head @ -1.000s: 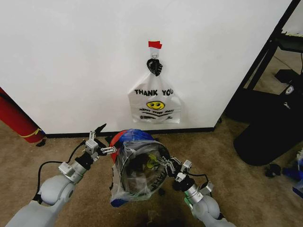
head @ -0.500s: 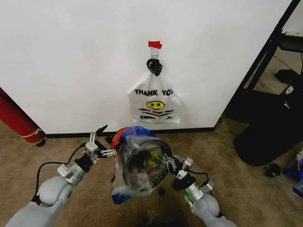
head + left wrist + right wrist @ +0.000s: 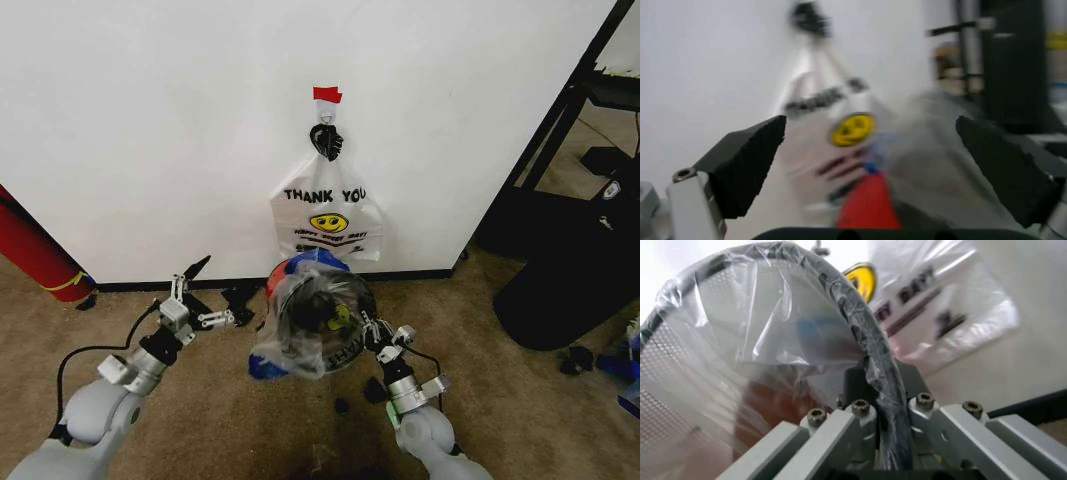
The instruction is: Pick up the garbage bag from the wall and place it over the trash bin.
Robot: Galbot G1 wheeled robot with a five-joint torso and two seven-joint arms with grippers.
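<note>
The garbage bag (image 3: 296, 345), thin clear plastic with blue patches, is stretched over the mouth of the trash bin (image 3: 322, 312). The bin is tipped on its side, low in front of the wall (image 3: 150, 130). My right gripper (image 3: 368, 336) is shut on the bin's bag-covered rim (image 3: 875, 371); the wrist view shows its fingers (image 3: 837, 429) clamped around it. My left gripper (image 3: 214, 292) hangs open to the left of the bin, apart from it. Between its fingertips (image 3: 747, 162) I see the blurred bag (image 3: 933, 150) and the bin's red bottom (image 3: 870, 202).
A see-through whitish "THANK YOU" smiley bag (image 3: 326, 222) hangs from a hook (image 3: 325, 138) under a red tape strip (image 3: 327, 94). A red roll (image 3: 35, 255) leans at the left. A black rack and a dark bulk (image 3: 565, 280) stand at the right. Dark scraps (image 3: 342, 405) lie on the carpet.
The right gripper has swung the bagged bin down and toward the wall, tilting it. The left gripper has drawn back to the left, away from the bin's rim, still open.
</note>
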